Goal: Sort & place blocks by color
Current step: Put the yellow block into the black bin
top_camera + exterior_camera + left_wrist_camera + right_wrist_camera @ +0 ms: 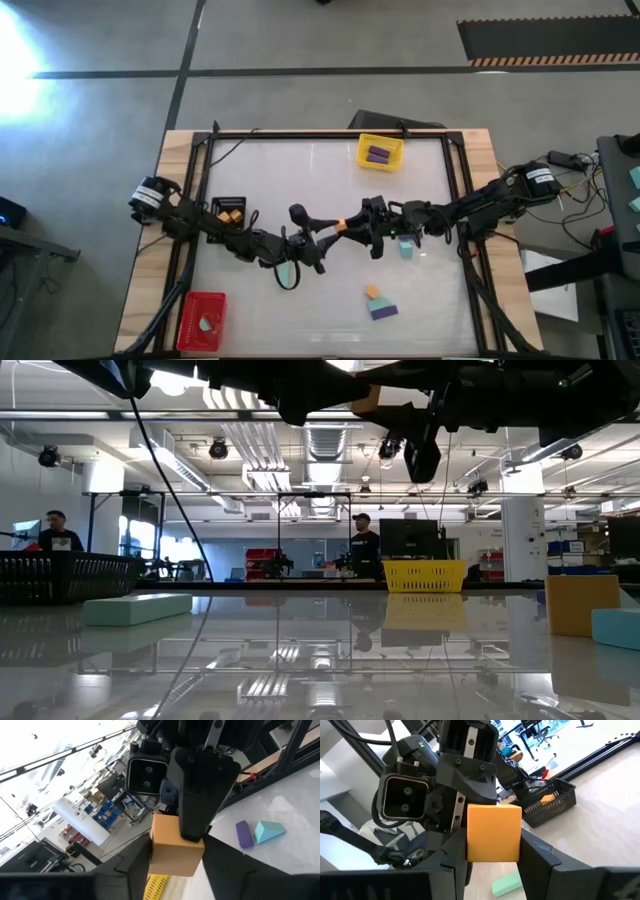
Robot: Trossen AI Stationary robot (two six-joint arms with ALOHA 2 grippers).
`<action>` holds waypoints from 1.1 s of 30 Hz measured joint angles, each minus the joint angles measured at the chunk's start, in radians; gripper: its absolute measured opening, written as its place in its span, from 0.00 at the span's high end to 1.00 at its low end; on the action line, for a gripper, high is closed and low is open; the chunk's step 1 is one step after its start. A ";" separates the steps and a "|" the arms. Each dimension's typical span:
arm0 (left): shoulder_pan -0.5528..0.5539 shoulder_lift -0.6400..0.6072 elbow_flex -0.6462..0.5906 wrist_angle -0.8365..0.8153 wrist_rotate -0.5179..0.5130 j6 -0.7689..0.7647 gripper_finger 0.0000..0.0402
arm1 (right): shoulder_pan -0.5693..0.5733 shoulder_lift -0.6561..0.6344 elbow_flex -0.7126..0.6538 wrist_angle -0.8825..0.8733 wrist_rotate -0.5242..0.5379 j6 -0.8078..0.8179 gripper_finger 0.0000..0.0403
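Note:
An orange cube (341,224) hangs in the air above the table's middle, between my two grippers. My left gripper (325,236) reaches it from the table's left and my right gripper (362,222) from the right; both are shut on it. The low view shows it high up, as the cube (367,400). Loose on the table lie a mint bar (287,272), a mint block (406,248), and near the front edge an orange cube (372,292) beside a purple bar (383,311). My left gripper pinches the orange cube (172,851) between its two fingers (131,866), coming level from the table's left. The cube is lifted clear of the table. My right gripper's finger (200,795) overlaps the cube's far face. My right gripper pinches the same cube by its two side faces (494,834) between its fingers (540,862), coming level from the table's right. The cube sits upright in the hold, clear of the table, with my left gripper right behind it.
A yellow tray (395,143) at the far edge holds two purple bars (378,154). A black tray (218,203) at the left holds orange cubes (231,214). A red tray (190,305) at the near left corner holds a mint piece (207,322). People stand in the room beyond the table.

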 joint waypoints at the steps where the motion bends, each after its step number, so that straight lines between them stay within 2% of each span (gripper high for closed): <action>1: 0.000 0.000 0.000 0.000 -0.001 0.004 0.66 | 0.000 0.000 0.000 0.000 0.001 0.004 0.71; 3: 0.000 0.000 -0.001 -0.001 -0.007 0.008 0.70 | 0.000 0.000 0.000 0.000 0.002 0.011 0.71; 6: 0.000 0.000 -0.001 -0.001 -0.006 0.001 0.70 | 0.000 0.000 0.000 -0.001 0.002 0.008 0.68; 14: 0.000 0.000 -0.005 -0.011 0.001 -0.053 0.70 | -0.007 -0.008 0.000 -0.041 0.002 -0.019 0.49; 20: 0.000 -0.004 -0.004 -0.124 -0.107 -0.176 0.70 | -0.038 -0.063 -0.001 -0.201 0.002 -0.021 0.38; 24: 0.000 -0.028 -0.003 -0.276 -0.143 -0.354 0.70 | -0.072 -0.139 0.004 -0.376 0.005 -0.021 0.34; 29: 0.017 -0.102 0.004 -0.597 -0.136 -0.717 0.70 | -0.112 -0.247 0.021 -0.534 0.013 -0.038 0.33; 31: 0.029 -0.160 0.010 -0.784 -0.083 -0.882 0.70 | -0.119 -0.286 0.027 -0.556 0.013 -0.068 0.35; 33: 0.054 -0.227 0.026 -0.991 0.035 -1.056 0.70 | -0.122 -0.327 0.034 -0.584 0.013 -0.101 0.36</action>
